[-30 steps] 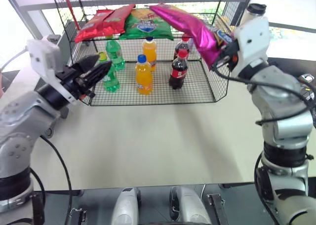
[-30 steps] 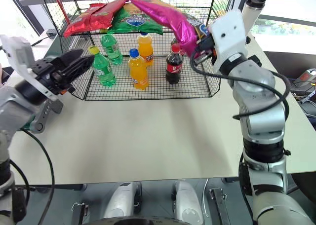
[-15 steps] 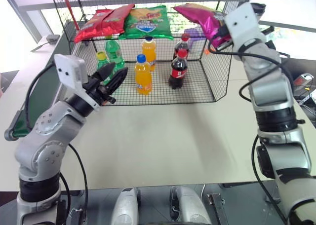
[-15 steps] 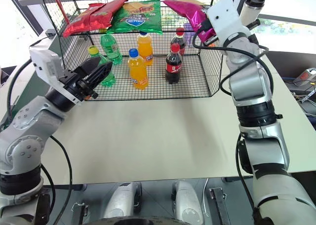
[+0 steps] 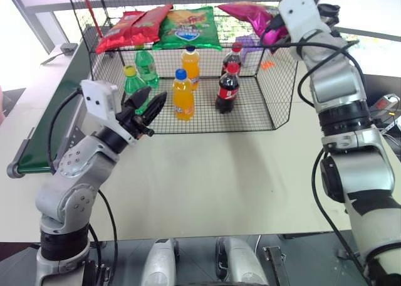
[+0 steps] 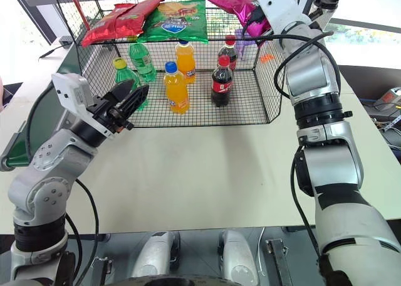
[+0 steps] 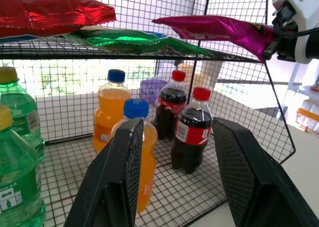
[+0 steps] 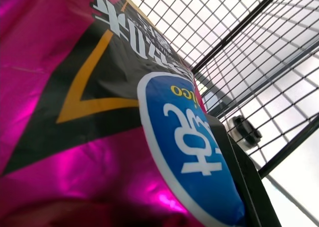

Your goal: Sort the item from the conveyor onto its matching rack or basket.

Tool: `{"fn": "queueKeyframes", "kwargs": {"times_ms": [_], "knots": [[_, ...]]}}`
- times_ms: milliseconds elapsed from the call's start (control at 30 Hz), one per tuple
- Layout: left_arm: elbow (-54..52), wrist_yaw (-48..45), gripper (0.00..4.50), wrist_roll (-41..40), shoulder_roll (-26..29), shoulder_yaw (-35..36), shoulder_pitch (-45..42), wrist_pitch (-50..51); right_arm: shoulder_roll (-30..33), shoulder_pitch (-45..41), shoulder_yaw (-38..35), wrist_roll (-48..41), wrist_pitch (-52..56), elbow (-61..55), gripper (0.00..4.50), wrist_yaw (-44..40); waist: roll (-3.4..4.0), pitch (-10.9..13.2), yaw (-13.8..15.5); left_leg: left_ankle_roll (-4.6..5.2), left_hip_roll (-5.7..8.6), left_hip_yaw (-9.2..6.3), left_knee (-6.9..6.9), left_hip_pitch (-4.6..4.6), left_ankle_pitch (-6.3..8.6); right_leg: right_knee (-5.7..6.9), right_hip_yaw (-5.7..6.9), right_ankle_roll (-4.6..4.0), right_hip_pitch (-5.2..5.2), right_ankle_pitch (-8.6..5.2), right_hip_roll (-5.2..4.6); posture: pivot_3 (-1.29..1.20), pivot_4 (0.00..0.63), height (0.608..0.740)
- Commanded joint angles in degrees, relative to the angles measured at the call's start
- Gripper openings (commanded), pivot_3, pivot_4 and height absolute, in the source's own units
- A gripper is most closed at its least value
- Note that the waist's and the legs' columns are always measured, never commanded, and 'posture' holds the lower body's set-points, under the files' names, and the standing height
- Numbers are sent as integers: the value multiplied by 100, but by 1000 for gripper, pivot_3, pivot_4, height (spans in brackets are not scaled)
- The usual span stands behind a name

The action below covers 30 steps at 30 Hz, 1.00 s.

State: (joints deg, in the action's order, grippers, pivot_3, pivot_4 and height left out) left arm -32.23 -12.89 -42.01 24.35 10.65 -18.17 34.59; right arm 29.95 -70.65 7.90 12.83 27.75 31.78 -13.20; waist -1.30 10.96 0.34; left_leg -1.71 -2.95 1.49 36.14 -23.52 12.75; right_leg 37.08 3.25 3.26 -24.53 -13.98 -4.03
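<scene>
On the left of the head view, the left gripper [image 5: 150,107] hangs over the pale table [image 5: 219,173], its two black fingers [image 7: 117,187] spread apart with nothing between them, pointing toward the open front of the black wire-mesh cage [image 5: 276,104]. Along the left edge runs the dark green conveyor [image 5: 56,129], grey rail on its side. Inside the cage, on the lower grid floor, stand two green bottles [image 5: 133,88], two orange bottles [image 5: 182,96] and two cola bottles [image 5: 227,88], all upright. Up on the flat wire-grid top shelf, at the top of the frame, lie the red bags [image 5: 131,27] on the left, the green bag [image 5: 188,27] beside them, and to the right the magenta-pink chip bag [image 5: 247,11] is held by the right gripper over the shelf's right end. The right gripper [image 5: 276,30] sits at the upper right, at the bag's near edge; a black finger [image 8: 239,172] shows against the bag's blue oval logo, and the claw is clamped on the bag.
</scene>
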Motion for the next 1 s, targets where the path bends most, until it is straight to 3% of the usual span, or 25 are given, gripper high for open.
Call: {"fn": "queueKeyframes", "kwargs": {"times_ms": [33, 200, 400, 667, 1000], "knots": [[-134, -6, 2261, 96, -58, -37, -44, -124, -137, -214, -152, -83, -81, -75, 1915, -61, 0, 0, -6, 0, 0, 0, 0, 0, 0, 0, 0, 0, 0, 0, 0, 0, 150, 740], [-87, -30, 2261, 208, -130, -116, -69, -127, -259, -346, -163, -155, -74, 14, 4303, -257, 0, 0, -32, 0, -1, -1, -3, 1, 0, 1, 0, 1, -1, 0, 2, 0, 150, 740], [-108, -23, 2261, 285, -162, -76, 13, -102, -110, -386, -305, -422, 261, -206, 4303, -917, 0, 0, -97, 1, -1, -2, -5, 1, 0, 1, 0, 1, -1, 0, 2, 0, 150, 740], [-69, -35, 2261, 381, -227, -101, 18, -102, 378, -146, 22, -559, 338, -687, 4303, -2425, 1, 0, -96, 2, -2, -2, -4, 1, 1, 0, 1, 1, -1, 0, 2, 0, 150, 740], [-37, -49, 2261, 506, -300, -105, 29, -120, 488, -536, 158, -815, -168, -103, 4303, -3710, 2, 2, -101, 2, -3, -2, -6, 2, 2, -1, 0, 1, -2, 0, 7, 0, 150, 740]]}}
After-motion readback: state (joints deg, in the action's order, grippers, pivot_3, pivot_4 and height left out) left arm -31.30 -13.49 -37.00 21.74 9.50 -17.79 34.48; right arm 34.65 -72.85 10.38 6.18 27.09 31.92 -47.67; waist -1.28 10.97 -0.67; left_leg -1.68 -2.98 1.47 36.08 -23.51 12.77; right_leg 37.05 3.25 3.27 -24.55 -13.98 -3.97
